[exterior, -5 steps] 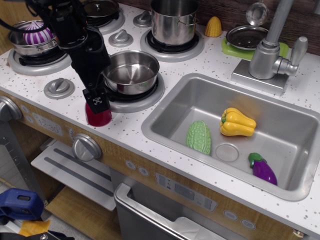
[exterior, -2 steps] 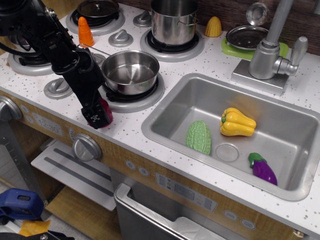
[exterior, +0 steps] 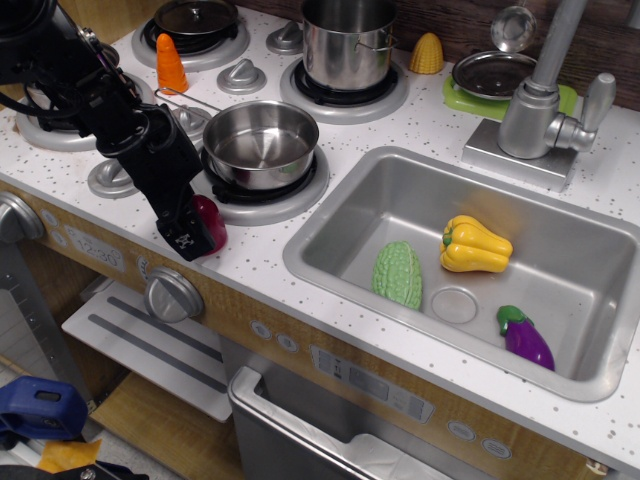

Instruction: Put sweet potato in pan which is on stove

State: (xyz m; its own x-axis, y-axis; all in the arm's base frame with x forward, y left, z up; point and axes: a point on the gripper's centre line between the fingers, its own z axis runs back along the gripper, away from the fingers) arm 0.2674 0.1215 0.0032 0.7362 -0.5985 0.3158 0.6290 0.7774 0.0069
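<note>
Sweet potato [exterior: 211, 221] seen on stove [exterior: 255, 240] surface, just in front-left of pan [exterior: 260, 143], partly hidden by end effector [exterior: 190, 235]. End effector pressed against sweet potato's left side; grasp state cannot be told, fingers obscured. Compared with earlier frame: arm shifted slightly left of pan and tilted more; more of sweet potato exposed. Pan unmoved on burner. Orange carrot [exterior: 171, 63] unchanged behind pan.
</note>
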